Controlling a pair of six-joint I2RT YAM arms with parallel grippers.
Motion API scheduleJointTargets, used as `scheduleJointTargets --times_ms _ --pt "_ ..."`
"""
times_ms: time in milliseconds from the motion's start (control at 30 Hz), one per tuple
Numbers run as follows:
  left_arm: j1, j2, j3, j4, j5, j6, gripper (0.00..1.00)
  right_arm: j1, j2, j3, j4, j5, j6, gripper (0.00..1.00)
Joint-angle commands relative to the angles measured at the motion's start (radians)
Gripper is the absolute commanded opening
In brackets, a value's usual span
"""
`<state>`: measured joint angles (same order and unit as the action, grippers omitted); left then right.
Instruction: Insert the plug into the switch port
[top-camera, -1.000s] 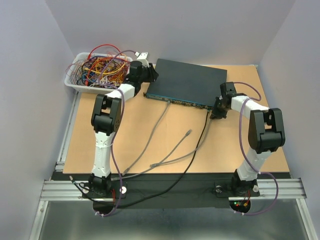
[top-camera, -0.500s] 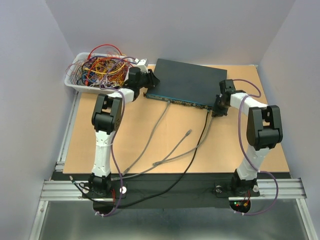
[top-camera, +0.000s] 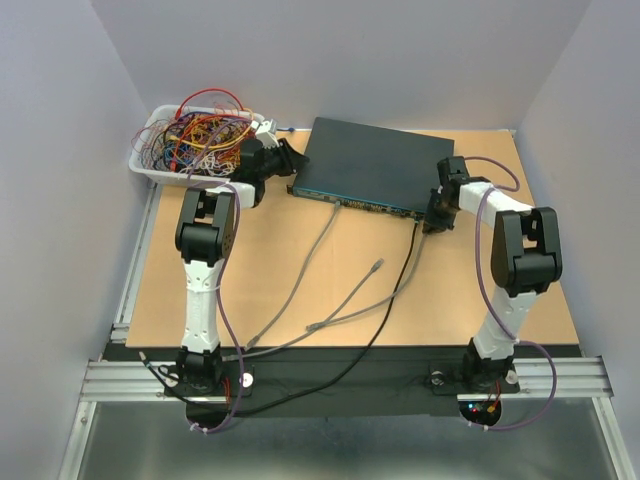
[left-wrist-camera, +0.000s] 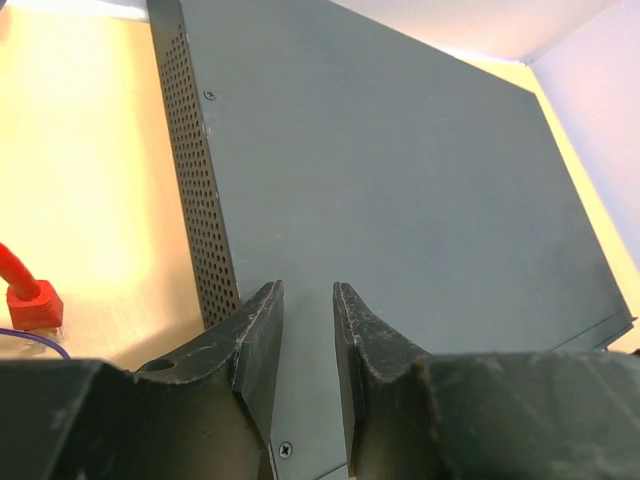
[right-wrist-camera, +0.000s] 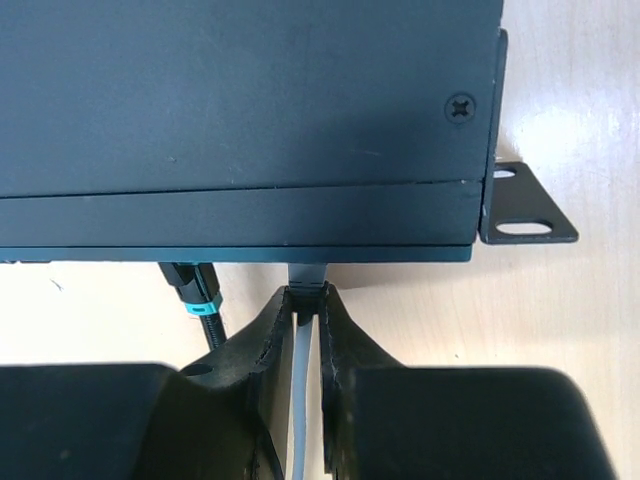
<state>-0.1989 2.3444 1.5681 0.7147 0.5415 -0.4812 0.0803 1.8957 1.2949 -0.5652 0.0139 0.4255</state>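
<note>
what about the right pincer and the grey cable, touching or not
Touching. The right wrist view shows the right pincer shut on the grey cable, pinching both its sides just behind the plug at the switch.

We see the switch (top-camera: 375, 165) dark grey-blue w/ teal front edge, side dotted w/ small holes; tray (top-camera: 150, 172) white, wires (top-camera: 200, 135) red, yellow, purple; table (top-camera: 440, 300) tan; plug (right-wrist-camera: 307, 273) dark, its cable (right-wrist-camera: 304, 400) pale grey
</note>
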Motion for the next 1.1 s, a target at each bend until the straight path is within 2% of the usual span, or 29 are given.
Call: scheduleJointTargets --times_ms 0,567,1067 --pt "0.001 0.006 -0.008 0.091 0.032 -0.027 0.37 0.006 0.017 0.076 0.025 0.0 -0.011 0.0" --pt "0.004 0.007 -0.01 0.095 0.034 -0.036 0.37 0.056 0.065 0.184 -0.033 0.052 -0.024 0.0" --pt "0.007 0.009 -0.008 0.097 0.034 -0.04 0.37 0.088 0.043 0.175 -0.05 0.109 -0.027 0.01"
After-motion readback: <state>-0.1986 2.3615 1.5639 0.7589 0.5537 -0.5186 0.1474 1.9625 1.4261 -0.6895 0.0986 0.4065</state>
